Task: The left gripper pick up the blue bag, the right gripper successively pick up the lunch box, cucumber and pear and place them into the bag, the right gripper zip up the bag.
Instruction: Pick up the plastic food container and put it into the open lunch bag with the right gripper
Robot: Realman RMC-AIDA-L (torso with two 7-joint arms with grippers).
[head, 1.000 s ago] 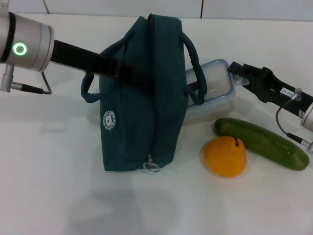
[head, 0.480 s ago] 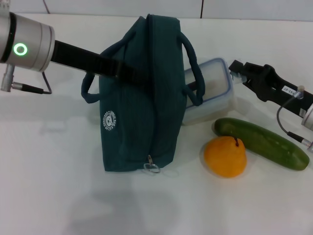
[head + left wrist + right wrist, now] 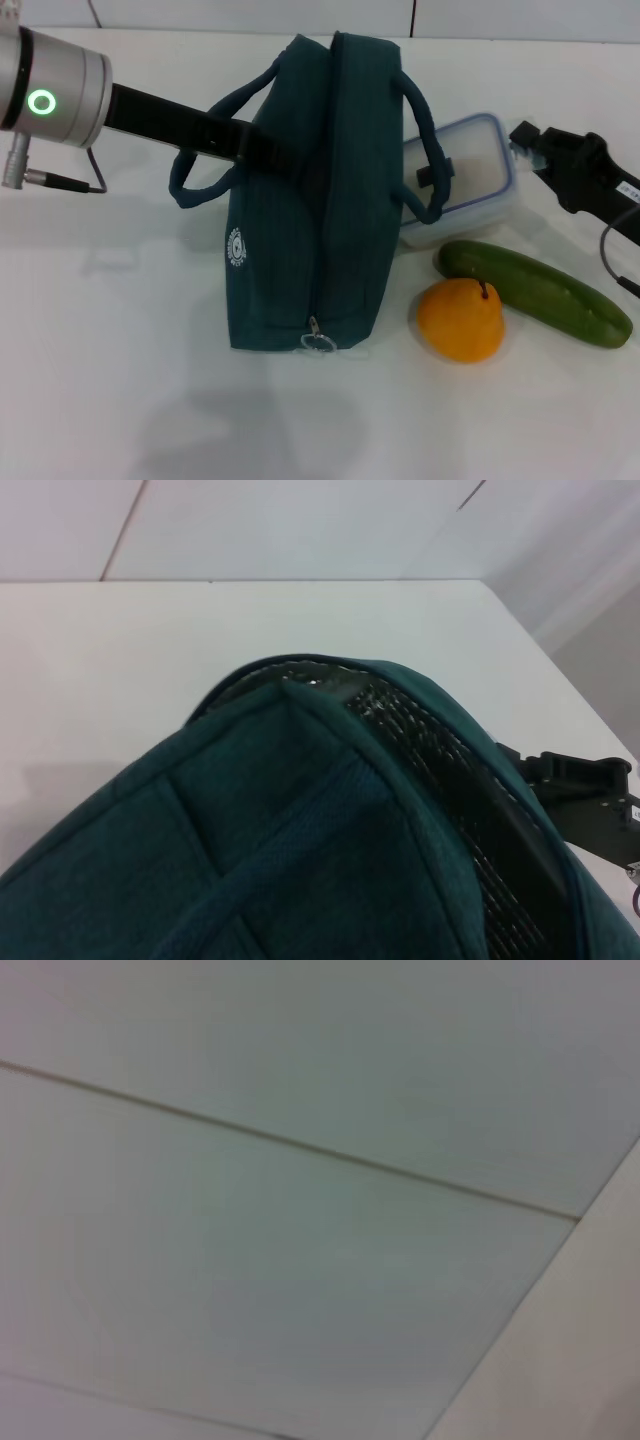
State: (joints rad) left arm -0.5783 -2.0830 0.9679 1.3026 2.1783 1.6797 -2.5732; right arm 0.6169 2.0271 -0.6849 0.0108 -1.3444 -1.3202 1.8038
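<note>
1. While the left gripper (image 3: pixel 262 150) reaches in from the left side, its tip sits against the near handle and side panel of the blue bag (image 3: pixel 310 200). The fabric hides the fingers, so it cannot be determined how far they are parted or whether they grip cloth.
2. The blue bag stands upright on the white table (image 3: pixel 110 330), zipper ring pull at its front lower edge. The left wrist view shows the top seam gaping slightly, with dark lining visible.
3. The lunch box (image 3: pixel 470 175) lies directly behind the bag's right side, partly overlapped by the far handle, its long axis running left to right.
4. The pear (image 3: pixel 460 320) rests in front of the lunch box, touching or just beside the cucumber (image 3: pixel 535 292), whose long axis runs diagonally from near the bag toward the front right.
5. The right gripper (image 3: pixel 530 140) is at the lunch box's right end. It is nearly closed; it holds the box by that end.
6. Judgement: the right arm is nearer the lunch box, which lies to its left, and already has hold of it.
</note>
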